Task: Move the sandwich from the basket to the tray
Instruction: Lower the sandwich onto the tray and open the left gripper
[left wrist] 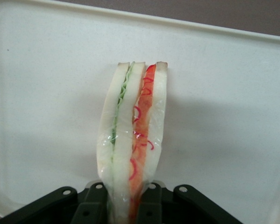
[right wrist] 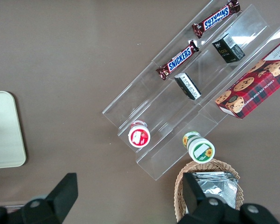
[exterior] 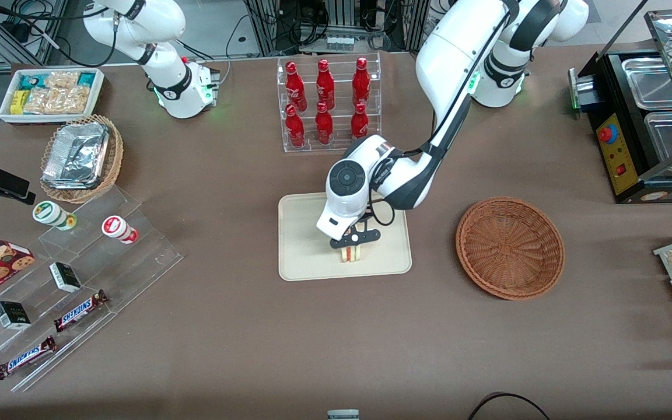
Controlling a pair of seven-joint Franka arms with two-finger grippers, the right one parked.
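Over tray (exterior: 307, 256), gripper (exterior: 352, 240) grips upright sandwich (left wrist: 133, 140).

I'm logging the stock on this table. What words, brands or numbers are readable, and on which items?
"SNICKERS": on each of the two chocolate bars on the clear stepped stand.
Cookie box: has lettering, too small to read.
Two small dark boxes, two round tubs, red bottles: labels unreadable.
No text on the sandwich in the gripper over the tray, nor on the basket.
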